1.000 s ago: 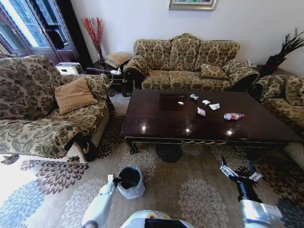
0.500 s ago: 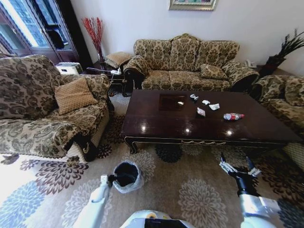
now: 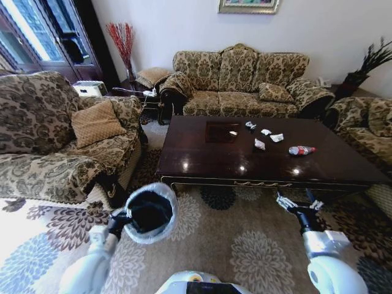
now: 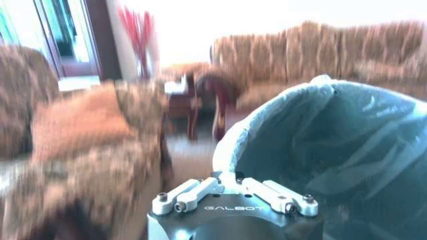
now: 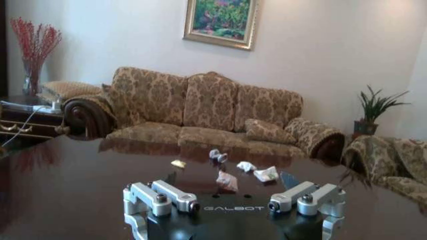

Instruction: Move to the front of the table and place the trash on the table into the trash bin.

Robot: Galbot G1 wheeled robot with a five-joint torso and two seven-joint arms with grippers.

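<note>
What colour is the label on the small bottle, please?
Red, on the bottle lying on the table; clearest in the head view.

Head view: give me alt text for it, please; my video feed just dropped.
The left end effector holds the trash bin raised and tilted over the carpet, short of the table. The right end effector, open, hovers near the table's front edge. Paper scraps and a bottle lie on the tabletop.
</note>
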